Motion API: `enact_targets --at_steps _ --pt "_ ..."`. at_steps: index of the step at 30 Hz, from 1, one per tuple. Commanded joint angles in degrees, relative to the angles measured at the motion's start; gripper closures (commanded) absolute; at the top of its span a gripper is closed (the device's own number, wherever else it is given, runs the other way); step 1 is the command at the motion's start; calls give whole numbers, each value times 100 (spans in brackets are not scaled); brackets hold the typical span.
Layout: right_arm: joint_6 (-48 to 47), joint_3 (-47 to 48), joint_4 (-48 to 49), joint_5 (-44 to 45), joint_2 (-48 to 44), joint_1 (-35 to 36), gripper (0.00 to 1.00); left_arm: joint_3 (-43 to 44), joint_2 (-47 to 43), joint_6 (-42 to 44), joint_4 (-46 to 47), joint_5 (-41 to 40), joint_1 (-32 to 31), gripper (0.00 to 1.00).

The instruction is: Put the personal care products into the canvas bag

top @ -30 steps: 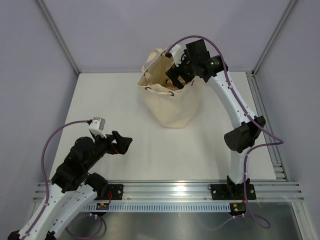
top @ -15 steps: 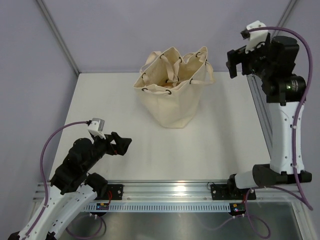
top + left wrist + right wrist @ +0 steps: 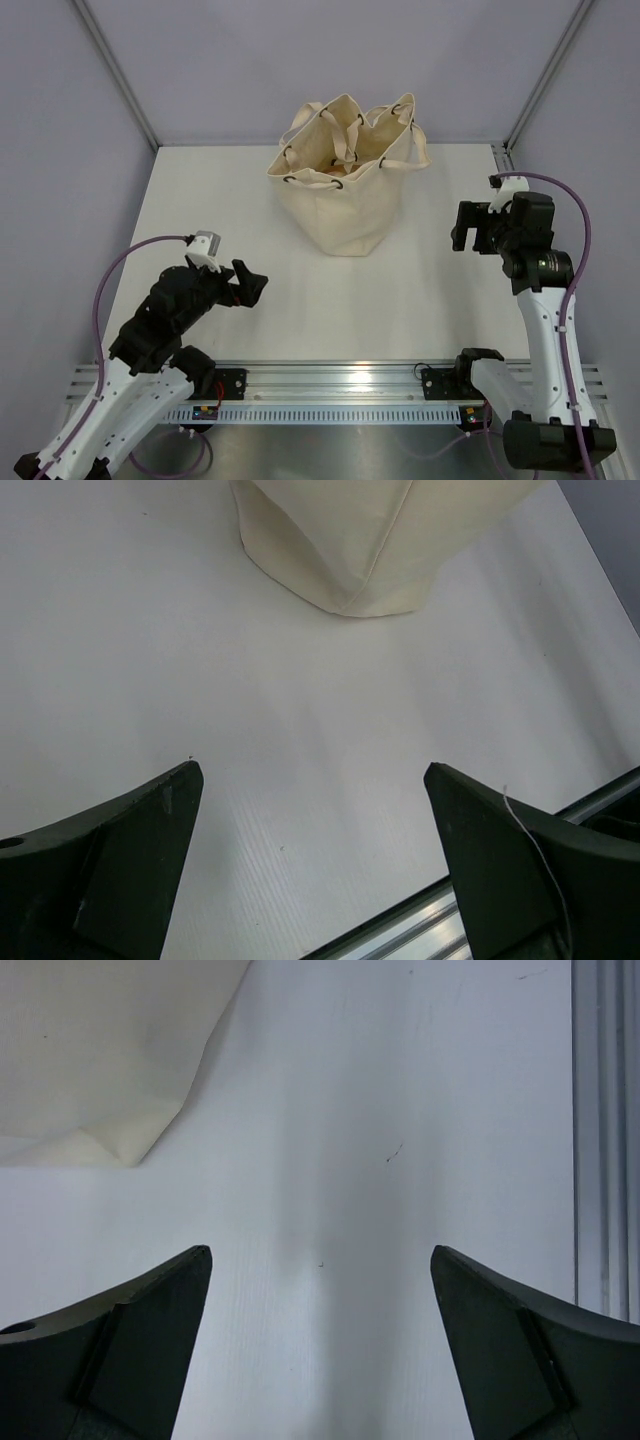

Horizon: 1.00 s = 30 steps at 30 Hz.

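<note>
The cream canvas bag (image 3: 345,185) stands upright at the back middle of the table, its mouth open and its loop handles hanging at the rim. Something pale and orange shows inside the mouth; no separate bottle or tube can be made out. The bag's lower part shows in the left wrist view (image 3: 370,540) and its corner in the right wrist view (image 3: 100,1050). My left gripper (image 3: 248,285) is open and empty over the near left of the table. My right gripper (image 3: 467,228) is open and empty, to the right of the bag and apart from it.
A metal rail (image 3: 340,378) runs along the table's near edge, and another (image 3: 535,260) along the right edge. The white tabletop (image 3: 400,300) lies between the arms. Grey walls close off the back and sides.
My right arm has left the bag's mouth, swung high to the right, then moved toward the near side along the right edge. The bag's rim has sprung open. The left arm shifted slightly.
</note>
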Motion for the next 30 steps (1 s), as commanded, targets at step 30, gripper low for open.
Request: enact_targets --at_steps 30 --pt "710 -1242 1296 725 -973 -5 1 -54 -53 151 262 -173 13 1"
